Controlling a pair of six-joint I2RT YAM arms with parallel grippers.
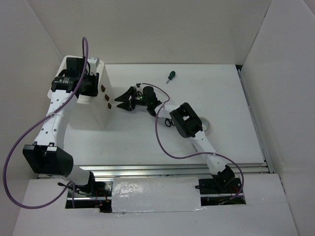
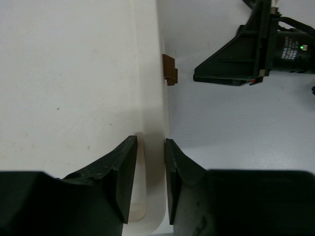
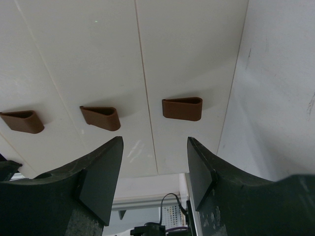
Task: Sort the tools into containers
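Note:
The tall white cabinet (image 1: 83, 110) stands at the left, with three red-brown drawer handles (image 1: 107, 97) facing right. All drawers look closed. My left gripper (image 1: 93, 84) sits on top of it, its jaws (image 2: 149, 142) closed on the cabinet's front top edge (image 2: 150, 98). My right gripper (image 1: 119, 102) is open and empty, just in front of the handles. In the right wrist view it (image 3: 155, 142) faces the rightmost handle (image 3: 182, 108). The short green screwdriver (image 1: 171, 75) lies at the back. The scissors (image 1: 168, 123) and white tape roll (image 1: 205, 127) are partly hidden under the right arm. The longer screwdriver is out of view.
White walls enclose the table on the left, back and right. A purple cable (image 1: 165, 145) loops over the table beside the right arm. A metal rail (image 1: 172, 169) runs along the near edge of the table.

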